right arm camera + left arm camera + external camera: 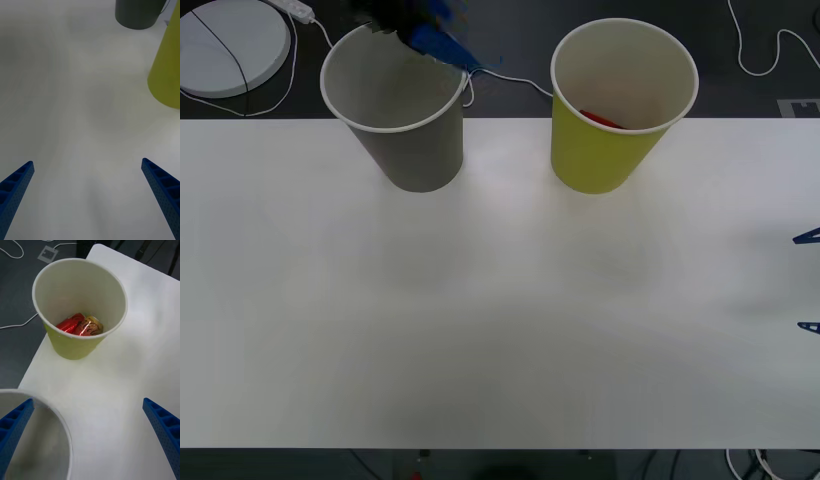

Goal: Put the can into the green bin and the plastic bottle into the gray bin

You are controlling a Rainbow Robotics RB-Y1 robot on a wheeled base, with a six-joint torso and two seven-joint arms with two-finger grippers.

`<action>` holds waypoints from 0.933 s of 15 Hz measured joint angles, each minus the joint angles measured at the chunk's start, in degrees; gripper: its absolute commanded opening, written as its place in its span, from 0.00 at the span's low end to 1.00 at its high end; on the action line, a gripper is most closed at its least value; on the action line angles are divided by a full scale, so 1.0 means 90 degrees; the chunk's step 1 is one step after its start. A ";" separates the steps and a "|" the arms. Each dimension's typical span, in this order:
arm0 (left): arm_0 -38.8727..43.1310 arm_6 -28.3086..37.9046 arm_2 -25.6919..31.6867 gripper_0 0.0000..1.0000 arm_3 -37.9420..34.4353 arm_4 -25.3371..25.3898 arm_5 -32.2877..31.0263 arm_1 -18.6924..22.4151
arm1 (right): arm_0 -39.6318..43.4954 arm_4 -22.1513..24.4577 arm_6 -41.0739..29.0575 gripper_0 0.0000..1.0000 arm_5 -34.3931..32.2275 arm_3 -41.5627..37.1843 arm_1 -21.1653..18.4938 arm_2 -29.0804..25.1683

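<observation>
The large gray paper-cup-shaped bin with its white rim (405,120) stands at the table's far edge, toward the far left corner. The left gripper (90,435) hangs over that bin's mouth with its blue ribbed fingers (15,427) spread wide and holding nothing; one finger sits just above the rim, the other out over bare white table (500,320). What lies in the bottom of this bin cannot be told from here, so whether the plastic bottle is inside is unknown.

Farther right along the same far edge stands the large yellow-green paper-cup-shaped bin with white rim and pale inside (595,150), apart from the gray one. The small drink can with a gold top and orange-and-red body (80,325) lies on its side at the bottom of it, well apart from both grippers. By the look of it the can is light and stiff but thin-walled, smooth and apt to roll; across the middle of its body is likely the surest hold, though it seems already where the task wants it.

The right gripper (88,195) hovers near the table's right edge, its fingers (161,187) released and empty, the two bins well ahead of it.
</observation>
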 measured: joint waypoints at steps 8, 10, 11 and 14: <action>0.3767 -0.1680 0.3317 1.00 -0.2199 -0.0699 -0.0786 0.1040 | 0.0000 0.0000 0.0000 1.00 0.0000 0.0000 0.0000 0.0000; 0.4751 -0.2041 0.4261 1.00 -0.2622 -0.0839 -0.1093 0.1030 | 0.0000 0.0000 0.0000 1.00 0.0000 0.0000 0.0000 0.0000; 0.5161 -0.2233 0.4608 1.00 -0.2773 -0.0847 -0.1182 0.1029 | 0.0000 0.0000 0.0000 1.00 0.0000 0.0000 0.0000 0.0000; 0.6276 -0.2995 0.5530 1.00 -0.3045 -0.0789 -0.1387 0.0980 | 0.0000 0.0000 0.0000 1.00 0.0000 0.0000 0.0000 0.0000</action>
